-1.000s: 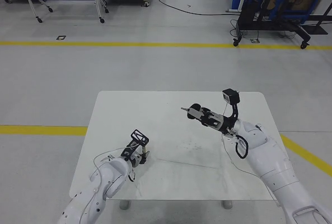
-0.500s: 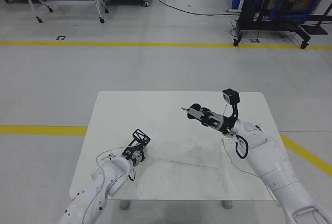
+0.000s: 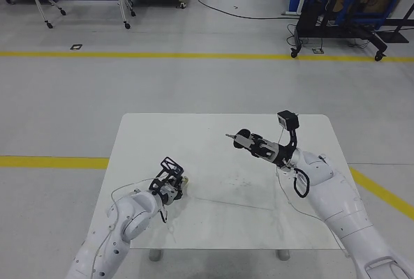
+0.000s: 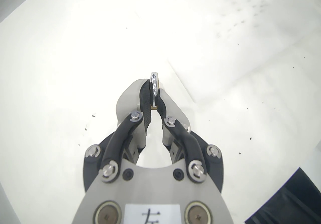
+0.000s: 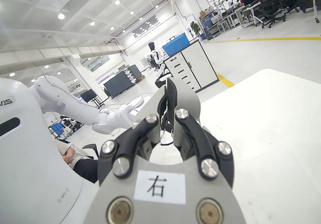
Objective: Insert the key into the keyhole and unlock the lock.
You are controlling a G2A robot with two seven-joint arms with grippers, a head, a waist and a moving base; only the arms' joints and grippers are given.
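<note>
My left gripper sits low over the near left part of the white table. It is shut on a small padlock: the chrome shackle sticks out past the fingertips and a strip of brass body shows between the black pads. My right gripper is held above the far middle of the table, shut on the key, whose thin metal tip points left. In the right wrist view the right gripper has its pads pressed together, with the key's dark head just behind them.
The tabletop around both grippers is bare apart from small dark specks. A wide stretch of table separates lock and key. Yellow floor lines run beyond the far edge.
My left arm has shifted slightly and its wrist has turned, and the gripper has closed on the padlock. The right arm and the key have stayed in place.
</note>
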